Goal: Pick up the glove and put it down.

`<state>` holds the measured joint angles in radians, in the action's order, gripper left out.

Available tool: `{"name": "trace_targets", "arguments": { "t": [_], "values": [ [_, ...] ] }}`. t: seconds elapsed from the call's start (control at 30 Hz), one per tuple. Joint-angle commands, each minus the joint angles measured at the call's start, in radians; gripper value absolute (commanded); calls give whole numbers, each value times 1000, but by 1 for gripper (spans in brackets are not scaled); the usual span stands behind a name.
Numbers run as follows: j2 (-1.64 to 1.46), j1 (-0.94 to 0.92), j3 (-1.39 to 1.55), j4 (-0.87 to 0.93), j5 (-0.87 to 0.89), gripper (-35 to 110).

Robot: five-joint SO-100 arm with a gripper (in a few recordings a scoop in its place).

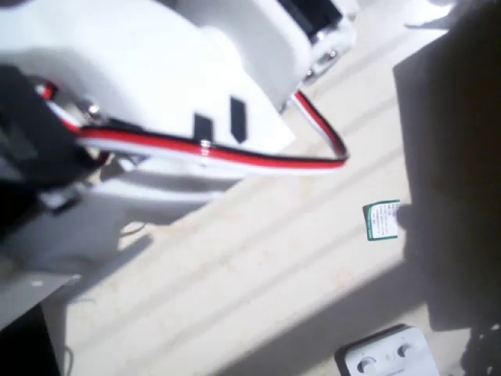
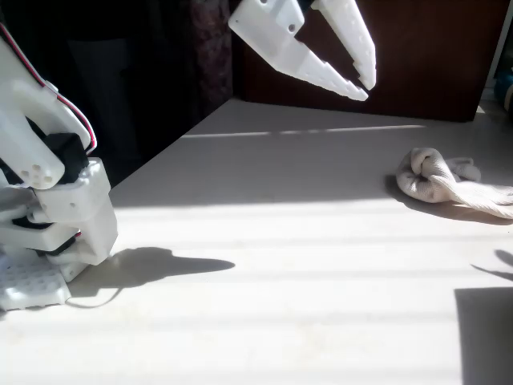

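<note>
The glove [image 2: 449, 183] is a cream, lumpy bundle of soft fabric lying on the pale table [image 2: 280, 265] at the right in the fixed view, partly in shade. My white gripper [image 2: 365, 87] hangs high above the table, up and to the left of the glove, well apart from it. Its two pointed fingers are closed with nothing between them. In the overhead view the white arm [image 1: 156, 86] with its red, white and black cable fills the upper left and hides much of the table beneath it.
A small green-and-white card [image 1: 382, 220] lies on the table right of centre in the overhead view. A white box with round buttons [image 1: 387, 356] sits at the bottom edge. The arm's base [image 2: 56, 216] stands at the left. A dark panel [image 2: 417, 56] backs the table.
</note>
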<state>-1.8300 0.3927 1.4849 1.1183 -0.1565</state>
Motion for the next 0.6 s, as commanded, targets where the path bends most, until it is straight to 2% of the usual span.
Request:
{"name": "trace_targets", "arguments": {
  "t": [0.0,0.33,0.57],
  "values": [
    [172,83,-227,-2,9,5],
    [594,161,-528,0,67,32],
    [790,164,-626,-11,67,36]
  ]
}}
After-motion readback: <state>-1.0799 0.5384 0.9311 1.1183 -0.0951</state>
